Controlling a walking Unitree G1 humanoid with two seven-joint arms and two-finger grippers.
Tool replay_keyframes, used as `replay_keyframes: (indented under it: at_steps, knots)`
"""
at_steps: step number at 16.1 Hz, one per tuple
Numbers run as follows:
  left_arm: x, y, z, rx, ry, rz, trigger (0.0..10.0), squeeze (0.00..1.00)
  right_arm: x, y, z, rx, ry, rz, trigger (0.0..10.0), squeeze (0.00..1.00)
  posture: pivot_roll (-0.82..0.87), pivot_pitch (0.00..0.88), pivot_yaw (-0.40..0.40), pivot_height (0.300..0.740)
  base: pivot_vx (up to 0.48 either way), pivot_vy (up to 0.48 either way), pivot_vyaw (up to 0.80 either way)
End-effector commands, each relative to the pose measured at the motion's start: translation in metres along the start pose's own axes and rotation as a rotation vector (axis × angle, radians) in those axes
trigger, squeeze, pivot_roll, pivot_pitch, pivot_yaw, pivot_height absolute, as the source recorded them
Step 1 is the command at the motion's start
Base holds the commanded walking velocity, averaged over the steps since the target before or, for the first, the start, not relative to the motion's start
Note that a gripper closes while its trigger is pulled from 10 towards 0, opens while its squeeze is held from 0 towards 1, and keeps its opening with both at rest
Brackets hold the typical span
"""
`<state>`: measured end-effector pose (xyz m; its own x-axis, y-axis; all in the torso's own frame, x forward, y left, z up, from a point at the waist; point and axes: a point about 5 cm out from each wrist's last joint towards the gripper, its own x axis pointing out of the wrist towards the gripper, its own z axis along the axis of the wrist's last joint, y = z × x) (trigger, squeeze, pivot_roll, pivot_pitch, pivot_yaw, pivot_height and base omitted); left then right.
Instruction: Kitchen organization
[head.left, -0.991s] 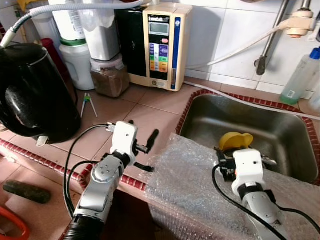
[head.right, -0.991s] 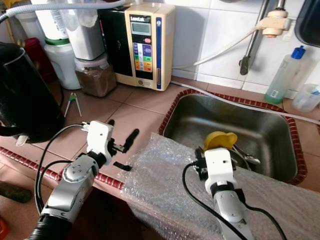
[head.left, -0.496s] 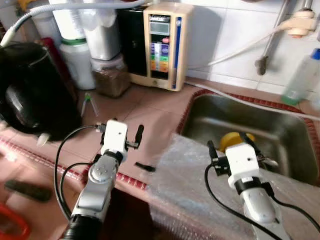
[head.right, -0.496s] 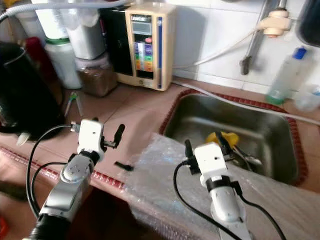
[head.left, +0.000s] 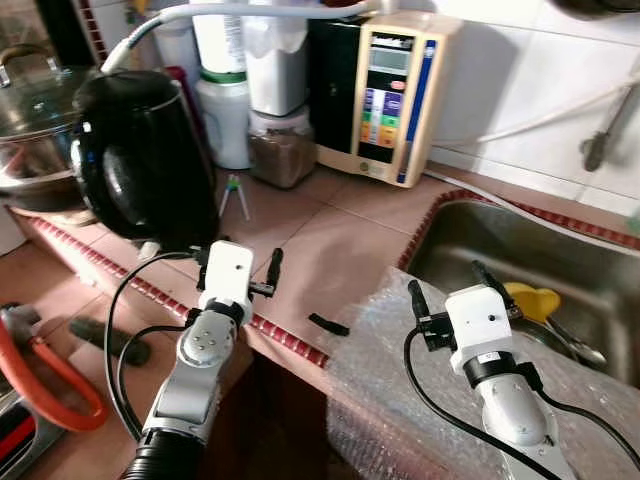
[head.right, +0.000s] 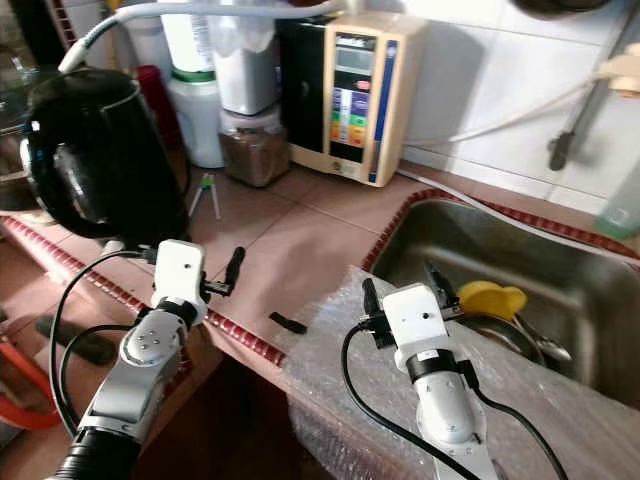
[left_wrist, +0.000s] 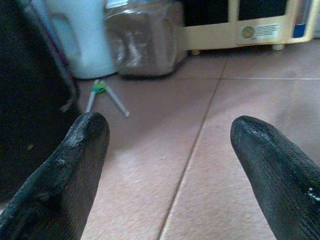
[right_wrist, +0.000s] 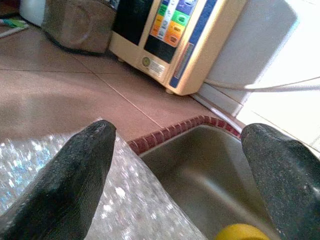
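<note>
My left gripper (head.left: 240, 258) hangs open over the front edge of the tiled counter (head.left: 340, 230), just in front of the black kettle (head.left: 140, 160); nothing is between its fingers (left_wrist: 75, 150). My right gripper (head.left: 449, 282) is open and empty above a sheet of bubble wrap (head.left: 400, 350) draped over the counter edge beside the steel sink (head.left: 500, 235). A yellow object (head.left: 533, 298) and a spoon (head.left: 578, 347) lie in the sink. A small black piece (head.left: 328, 324) rests on the counter between the grippers.
A beige water appliance (head.left: 400, 95), a jar of brown stuff (head.left: 278, 155) and white containers (head.left: 225, 120) line the back wall. A green-tipped tool (head.left: 232, 190) lies by the kettle. A lidded pot (head.left: 30, 110) stands far left. An orange hose (head.left: 50, 380) lies on a lower counter.
The camera has swung left, bringing the kettle and pot further into view. My left gripper has drawn away from the small black piece toward the kettle. Both grippers stay open.
</note>
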<state>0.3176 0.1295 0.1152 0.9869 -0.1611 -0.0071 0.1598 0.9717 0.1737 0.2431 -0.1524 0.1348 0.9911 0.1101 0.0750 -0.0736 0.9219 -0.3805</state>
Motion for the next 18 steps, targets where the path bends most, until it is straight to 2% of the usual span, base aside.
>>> replay_keyframes:
  at_steps: [1, 3, 4, 5, 6, 8, 10, 12, 15, 18]
  knots:
    - [0.001, 0.001, 0.0, 0.008, 0.002, -0.001, 10.0, 0.0, 0.001, 0.001, 0.007, -0.008, -0.031, 0.012, 10.0, 0.99, 0.01, 0.0, 0.023, 0.74, 0.0, 0.0, 0.48]
    - [0.001, 0.0, -0.001, -0.006, 0.011, -0.006, 10.0, 0.0, 0.001, 0.004, 0.008, -0.004, -0.035, 0.033, 10.0, 0.99, 0.01, 0.0, 0.023, 0.74, 0.0, 0.0, 0.8]
    - [0.001, -0.001, -0.001, -0.012, 0.016, -0.013, 10.0, 0.0, 0.002, 0.006, 0.008, 0.009, -0.036, 0.043, 10.0, 0.92, 0.01, 0.0, 0.023, 0.74, 0.0, 0.0, 0.8]
    - [0.001, -0.001, -0.001, -0.022, 0.021, -0.024, 10.0, 0.0, 0.002, 0.008, 0.009, 0.027, -0.037, 0.048, 10.0, 0.78, 0.01, 0.0, 0.026, 0.74, 0.0, 0.0, 0.8]
    - [0.001, -0.003, 0.0, -0.022, 0.019, -0.037, 10.0, 0.0, 0.003, 0.013, 0.011, 0.092, -0.031, 0.082, 10.0, 0.29, 0.01, 0.0, 0.029, 0.74, 0.0, 0.0, 0.0]
    - [0.002, -0.004, 0.001, -0.023, 0.019, -0.046, 10.0, 0.0, 0.006, 0.027, 0.012, 0.217, -0.001, 0.171, 10.0, 0.0, 0.01, 0.0, 0.031, 0.74, 0.0, 0.0, 0.0]
    - [0.003, -0.006, 0.001, -0.027, 0.022, -0.054, 10.0, 0.0, 0.009, 0.045, 0.014, 0.329, 0.035, 0.3, 10.0, 0.0, 0.01, 0.0, 0.033, 0.74, 0.0, 0.0, 0.0]
    - [0.002, -0.007, 0.001, -0.032, 0.026, -0.063, 10.0, 0.0, 0.01, 0.057, 0.012, 0.381, 0.078, 0.384, 10.0, 0.0, 0.01, 0.0, 0.033, 0.74, 0.0, 0.0, 0.0]
    - [0.001, -0.008, 0.0, -0.038, 0.033, -0.072, 10.0, 0.0, 0.009, 0.067, 0.004, 0.532, 0.185, 0.449, 10.0, 0.0, 0.02, 0.0, 0.027, 0.74, 0.0, 0.0, 0.0]
    - [0.0, -0.009, -0.001, -0.043, 0.041, -0.076, 10.0, 0.0, 0.005, 0.069, -0.006, 0.565, 0.238, 0.483, 10.0, 0.0, 0.02, 0.0, 0.027, 0.74, 0.0, 0.0, 0.0]
